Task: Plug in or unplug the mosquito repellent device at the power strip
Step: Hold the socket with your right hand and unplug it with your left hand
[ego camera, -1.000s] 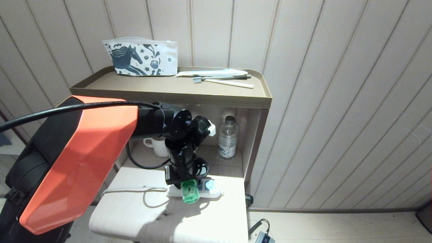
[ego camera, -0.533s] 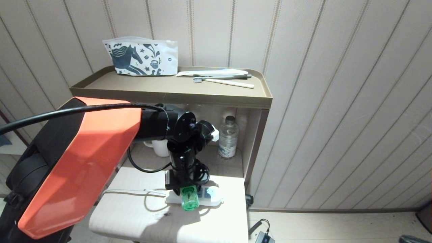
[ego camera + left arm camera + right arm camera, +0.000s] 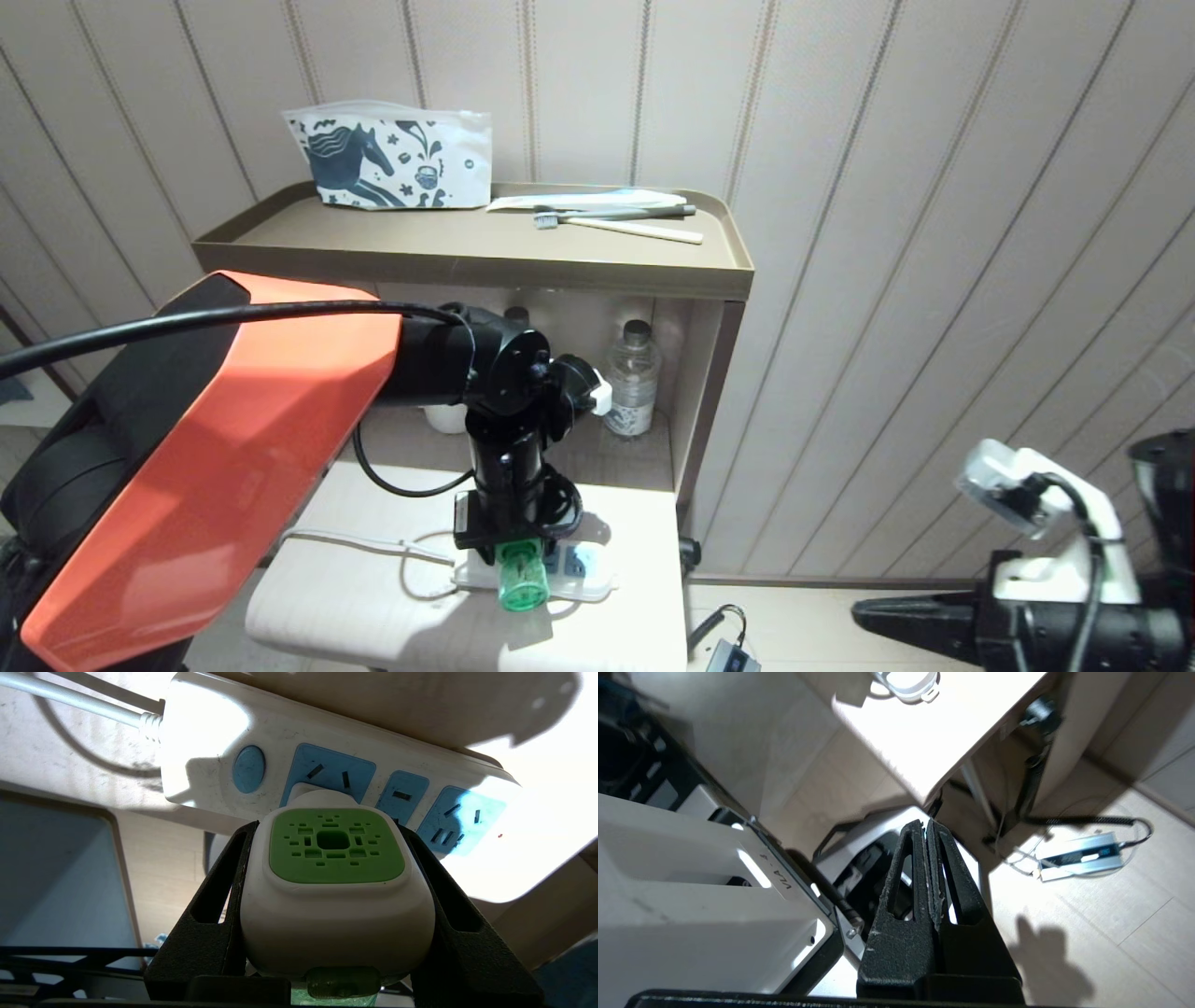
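Change since a sec ago: right claw (image 3: 864, 616), pinched shut & empty, has swung into view low right. Left claw (image 3: 512, 546) clamps green-and-white plug-in mosquito repellent device (image 3: 334, 877) at long white power strip w/ pale blue sockets (image 3: 327, 765) on pale counter (image 3: 373, 607); prongs toward socket, seating unclear; long axis points at camera, bottle end nearest

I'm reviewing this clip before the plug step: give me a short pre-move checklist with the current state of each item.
1. Left gripper clamped on both sides of the mosquito repellent device: ok.
2. Device sits at the power strip, over the first blue socket face beside the round button: ok.
3. Pins seated in the socket: cannot tell, hidden behind the device body.
4. Neighbouring sockets free of plugs: ok.
5. Right gripper shut, empty, low at the right and away from the strip: ok.
6. White cord lying clear of the device: ok.
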You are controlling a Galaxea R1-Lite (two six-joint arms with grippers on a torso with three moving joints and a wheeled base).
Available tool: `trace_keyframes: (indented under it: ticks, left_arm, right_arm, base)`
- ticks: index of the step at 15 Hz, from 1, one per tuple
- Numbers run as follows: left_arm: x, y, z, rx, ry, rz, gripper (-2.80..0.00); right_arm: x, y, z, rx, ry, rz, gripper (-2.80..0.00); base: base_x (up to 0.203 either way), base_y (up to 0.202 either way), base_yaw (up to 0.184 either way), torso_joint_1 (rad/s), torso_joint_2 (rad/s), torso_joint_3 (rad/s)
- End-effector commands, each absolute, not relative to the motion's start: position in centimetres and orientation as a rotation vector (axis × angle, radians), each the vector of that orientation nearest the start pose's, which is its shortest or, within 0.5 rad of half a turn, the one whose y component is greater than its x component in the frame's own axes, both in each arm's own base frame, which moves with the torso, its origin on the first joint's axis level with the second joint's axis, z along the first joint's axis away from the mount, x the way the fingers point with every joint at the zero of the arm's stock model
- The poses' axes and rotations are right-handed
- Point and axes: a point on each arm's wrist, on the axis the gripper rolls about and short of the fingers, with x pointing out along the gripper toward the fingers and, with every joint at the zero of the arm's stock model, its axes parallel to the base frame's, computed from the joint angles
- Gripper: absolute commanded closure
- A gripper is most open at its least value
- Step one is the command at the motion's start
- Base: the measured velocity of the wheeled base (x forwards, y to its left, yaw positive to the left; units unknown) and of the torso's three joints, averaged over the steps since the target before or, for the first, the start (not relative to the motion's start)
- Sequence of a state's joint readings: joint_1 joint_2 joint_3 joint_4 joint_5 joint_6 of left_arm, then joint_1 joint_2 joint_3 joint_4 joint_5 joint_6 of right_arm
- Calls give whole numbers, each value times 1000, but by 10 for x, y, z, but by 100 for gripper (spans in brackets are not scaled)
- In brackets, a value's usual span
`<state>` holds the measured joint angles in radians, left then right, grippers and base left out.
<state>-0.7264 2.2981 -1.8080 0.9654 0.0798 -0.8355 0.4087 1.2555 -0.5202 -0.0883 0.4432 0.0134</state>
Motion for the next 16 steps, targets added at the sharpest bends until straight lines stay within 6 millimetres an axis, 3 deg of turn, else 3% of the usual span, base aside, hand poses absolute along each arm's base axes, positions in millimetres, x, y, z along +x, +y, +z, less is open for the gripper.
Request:
trace_keyframes:
  ticks: [1, 7, 11, 16]
  left_arm:
    - [296, -261, 112, -113, 1424, 70, 0]
    - [298, -263, 114, -123, 1401, 58, 0]
    - [301, -274, 100, -98, 1334, 67, 0]
    - [297, -281, 87, -80, 1276, 64, 0]
  right_arm:
    - [178, 104, 136, -3, 818, 851, 0]
    - [223, 153, 115, -24, 818, 857, 0]
    - [241, 189, 101, -80, 817, 852, 0]
    - [255, 206, 95, -72, 749, 839, 0]
  base:
    - [0, 0, 0, 0, 0, 0]
    - [0, 0, 0, 0, 0, 0]
    - [0, 0, 0, 0, 0, 0]
    - [0, 0, 0, 0, 0, 0]
